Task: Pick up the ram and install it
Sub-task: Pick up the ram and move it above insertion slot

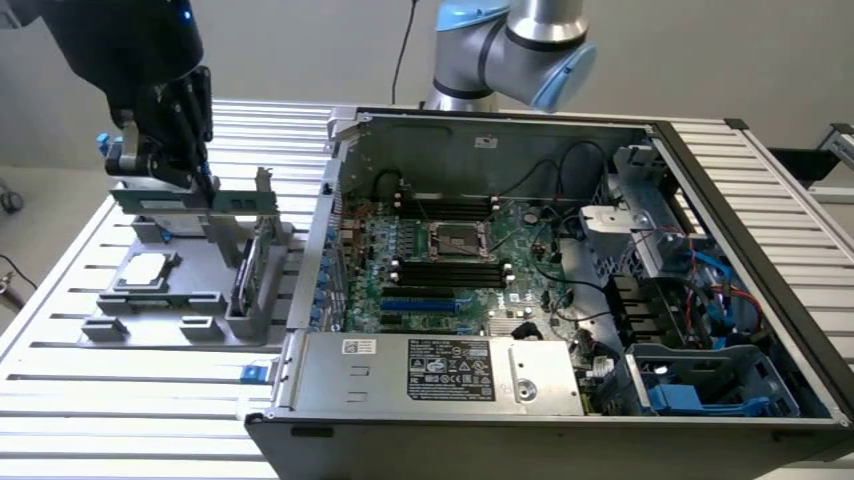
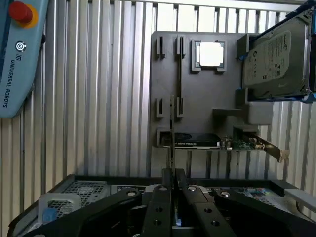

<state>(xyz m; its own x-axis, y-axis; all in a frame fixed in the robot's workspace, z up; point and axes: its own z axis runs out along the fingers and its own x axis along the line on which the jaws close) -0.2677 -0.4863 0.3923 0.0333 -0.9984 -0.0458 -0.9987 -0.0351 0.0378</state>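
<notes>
The gripper (image 1: 198, 183) stood with its fingers nearly closed, pinching the ram (image 1: 187, 202) by its upper edge. The thin green stick hung below it, high above the gray tray (image 1: 147, 325), beside the open computer case (image 1: 534, 125).

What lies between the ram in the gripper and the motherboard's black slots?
In the exterior view: a bare strip of slatted table, then the open case's side wall. The ram is clamped in the gripper; the black slots sit inside.
</notes>
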